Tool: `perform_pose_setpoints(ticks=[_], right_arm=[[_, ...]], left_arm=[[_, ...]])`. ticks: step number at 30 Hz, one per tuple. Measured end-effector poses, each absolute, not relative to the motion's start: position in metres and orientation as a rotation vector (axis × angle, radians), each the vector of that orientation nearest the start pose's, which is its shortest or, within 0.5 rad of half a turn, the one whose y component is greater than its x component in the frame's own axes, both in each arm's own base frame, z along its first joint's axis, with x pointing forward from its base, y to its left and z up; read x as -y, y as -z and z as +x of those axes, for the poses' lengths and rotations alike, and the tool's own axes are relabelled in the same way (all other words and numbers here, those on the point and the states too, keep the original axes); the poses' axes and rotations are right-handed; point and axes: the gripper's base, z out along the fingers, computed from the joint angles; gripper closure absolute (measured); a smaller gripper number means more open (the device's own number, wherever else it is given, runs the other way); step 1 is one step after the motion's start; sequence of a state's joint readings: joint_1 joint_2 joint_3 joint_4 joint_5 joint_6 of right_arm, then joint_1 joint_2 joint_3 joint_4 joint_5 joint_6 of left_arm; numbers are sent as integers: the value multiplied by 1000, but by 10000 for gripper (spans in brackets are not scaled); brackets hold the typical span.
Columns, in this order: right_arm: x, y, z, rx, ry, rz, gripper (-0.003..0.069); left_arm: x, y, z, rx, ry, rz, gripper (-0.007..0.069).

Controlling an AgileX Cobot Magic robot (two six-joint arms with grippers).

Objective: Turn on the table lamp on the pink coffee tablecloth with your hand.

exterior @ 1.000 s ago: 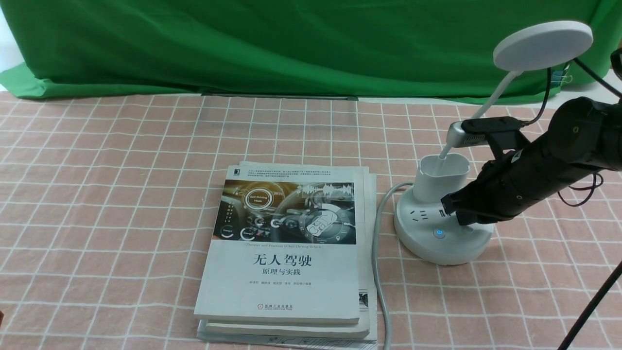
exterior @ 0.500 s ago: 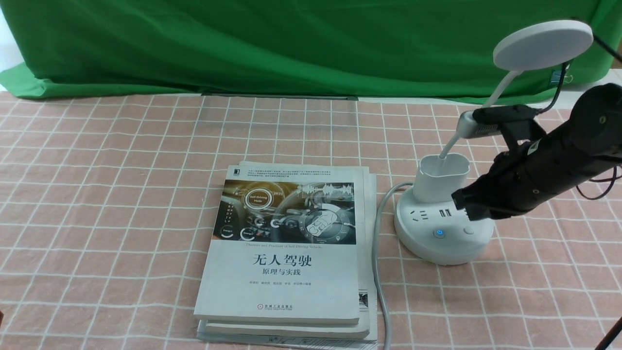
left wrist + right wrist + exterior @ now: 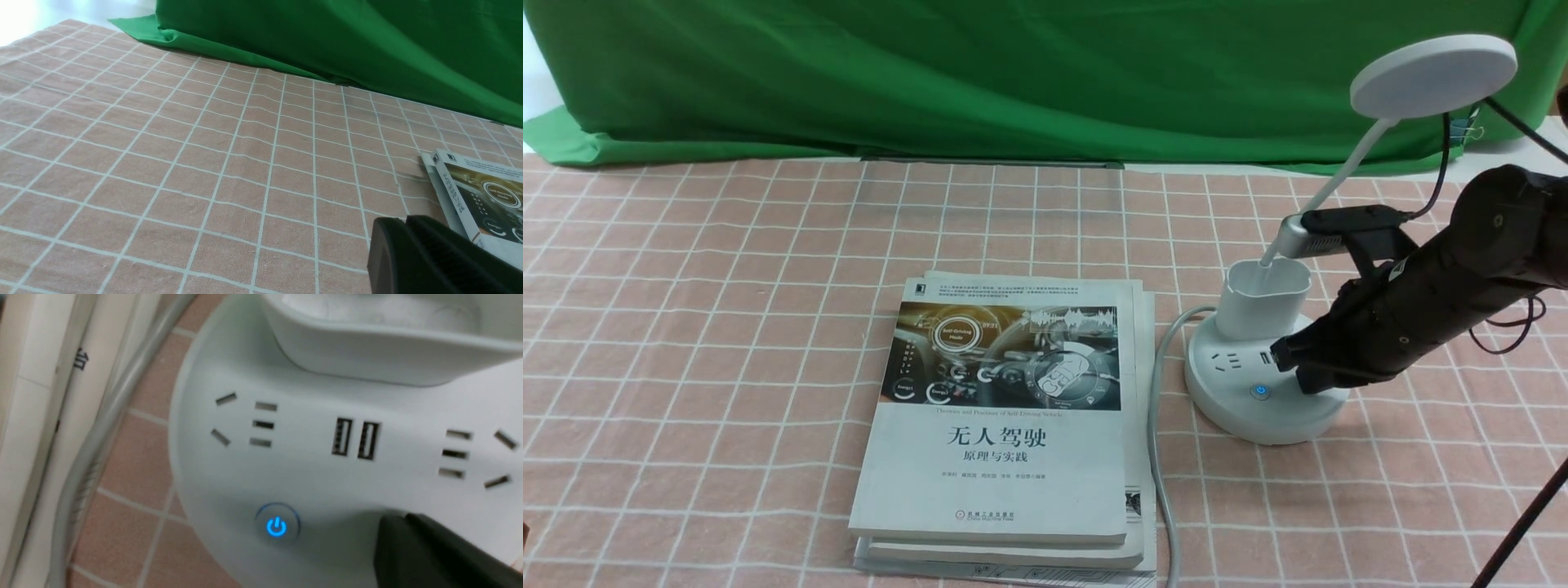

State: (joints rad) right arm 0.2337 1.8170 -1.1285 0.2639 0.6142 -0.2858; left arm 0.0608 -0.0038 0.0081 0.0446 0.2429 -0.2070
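The white table lamp stands at the right of the pink coffee tablecloth (image 3: 727,327): disc head (image 3: 1433,75), thin neck, cup holder (image 3: 1264,298) and round socket base (image 3: 1241,408). The disc head looks unlit. A blue-lit power button (image 3: 1261,391) glows on the base; it also shows in the right wrist view (image 3: 277,526). My right gripper (image 3: 1294,363) is shut and its tip rests on the base just right of the blue button, covering the second button. In the right wrist view the shut tip (image 3: 402,526) lies on the base (image 3: 310,477). My left gripper (image 3: 402,228) is shut and empty, low over the cloth (image 3: 184,163).
A stack of books (image 3: 1005,416) lies left of the lamp; its corner shows in the left wrist view (image 3: 478,192). The grey cord (image 3: 1160,457) runs between books and base toward the front edge. A green backdrop cloth (image 3: 1013,73) hangs behind. A black rod (image 3: 1519,523) crosses the front right corner.
My right gripper rose off the base half a second ago, uncovering the second button, then came back down onto it. The lamp and books have not moved.
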Motion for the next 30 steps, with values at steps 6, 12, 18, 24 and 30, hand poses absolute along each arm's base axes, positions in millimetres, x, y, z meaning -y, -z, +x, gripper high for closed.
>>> perform_pose_setpoints(ticks=[6, 12, 18, 24, 30], right_arm=[[-94, -206, 336, -2685, -255, -465, 625], [-91, -228, 317, -2665, -266, -472, 625], [-83, -239, 286, -2653, -269, -472, 625], [-72, -260, 237, -2583, -283, -422, 625], [-59, -272, 184, -2502, -311, -340, 625]], left_arm=[[-4, -189, 55, -1719, 67, -202, 606], [-4, -189, 55, -1719, 67, -202, 606], [-4, -189, 55, -1719, 66, -201, 606], [-4, -189, 55, -1719, 66, -201, 606], [-4, -189, 55, -1719, 66, -201, 606]])
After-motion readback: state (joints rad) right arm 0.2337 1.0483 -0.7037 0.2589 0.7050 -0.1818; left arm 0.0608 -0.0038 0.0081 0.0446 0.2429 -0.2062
